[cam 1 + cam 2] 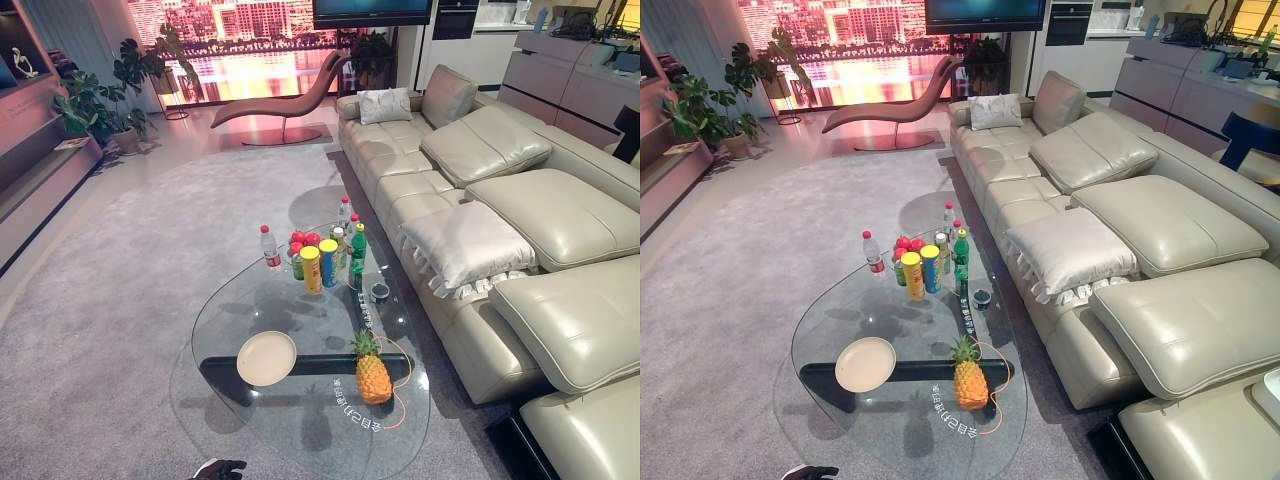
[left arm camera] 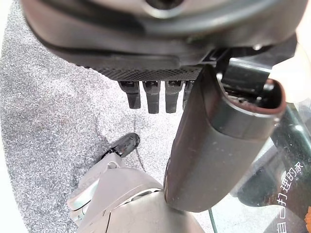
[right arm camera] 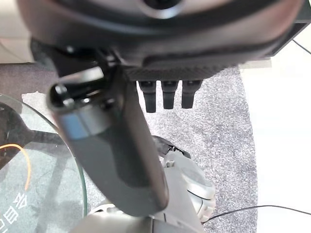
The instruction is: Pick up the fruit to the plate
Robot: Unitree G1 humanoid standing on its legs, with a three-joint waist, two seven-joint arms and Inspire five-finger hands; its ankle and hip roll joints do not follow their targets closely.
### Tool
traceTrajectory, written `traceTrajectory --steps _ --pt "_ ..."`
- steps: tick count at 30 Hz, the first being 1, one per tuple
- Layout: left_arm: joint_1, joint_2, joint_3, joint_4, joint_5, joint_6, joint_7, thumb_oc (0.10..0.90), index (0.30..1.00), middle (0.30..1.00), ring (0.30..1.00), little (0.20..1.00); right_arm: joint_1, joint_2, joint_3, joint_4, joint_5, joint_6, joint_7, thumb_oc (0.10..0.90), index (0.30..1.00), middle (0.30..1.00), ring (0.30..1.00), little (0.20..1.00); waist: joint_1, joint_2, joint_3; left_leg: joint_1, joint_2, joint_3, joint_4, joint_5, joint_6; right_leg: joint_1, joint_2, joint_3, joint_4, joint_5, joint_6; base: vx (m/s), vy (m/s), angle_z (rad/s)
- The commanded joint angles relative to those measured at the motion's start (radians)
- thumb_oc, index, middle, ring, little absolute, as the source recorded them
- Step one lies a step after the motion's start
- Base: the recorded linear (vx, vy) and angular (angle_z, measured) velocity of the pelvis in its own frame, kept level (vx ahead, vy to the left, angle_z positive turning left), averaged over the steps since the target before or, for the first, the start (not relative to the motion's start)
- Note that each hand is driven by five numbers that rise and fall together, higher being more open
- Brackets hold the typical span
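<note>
Pineapple [image 1: 373, 373] upright on glass table [image 1: 300, 440], beside plate [image 1: 266, 358].

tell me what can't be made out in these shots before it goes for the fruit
- Red fruit, eye views: half hidden behind the snack cans and bottles; their count and kind stay unclear.
- Small dark item on the glass table, beyond the pineapple and plate: too small to identify.
- Left hand and right hand, wrist views: fingers cut short by the hand's bulk.

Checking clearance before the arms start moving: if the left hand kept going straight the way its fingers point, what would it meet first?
Probably the grey carpet: the left hand points its straight fingers down at it, beside the glass table's edge. Depth is unclear.
</note>
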Motion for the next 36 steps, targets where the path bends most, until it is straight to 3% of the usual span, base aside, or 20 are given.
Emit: traceTrajectory --steps 1,36 --pt "-0.062 -0.002 0.015 0.064 -0.035 -0.004 -0.01 0.8 0.9 0.9 0.9 0.9 -0.102 0.007 -0.01 0.067 0.013 -0.004 -0.021 0.8 0.9 0.9 0.9 0.9 -0.005 -0.01 0.042 0.016 0.053 0.011 0.006 0.002 -0.025 0.016 -0.082 -0.054 0.004 0.027 0.051 0.0 0.0 0.0" --pt "-0.068 0.0 0.015 0.062 -0.05 0.002 -0.023 0.8 0.9 0.9 0.9 0.9 -0.107 0.002 -0.007 0.068 0.009 0.001 -0.021 0.8 0.9 0.9 0.9 0.9 0.003 -0.013 0.042 0.009 0.054 0.006 0.006 0.006 -0.027 0.015 -0.082 -0.064 0.004 0.028 0.051 0.0 0.0 0.0"
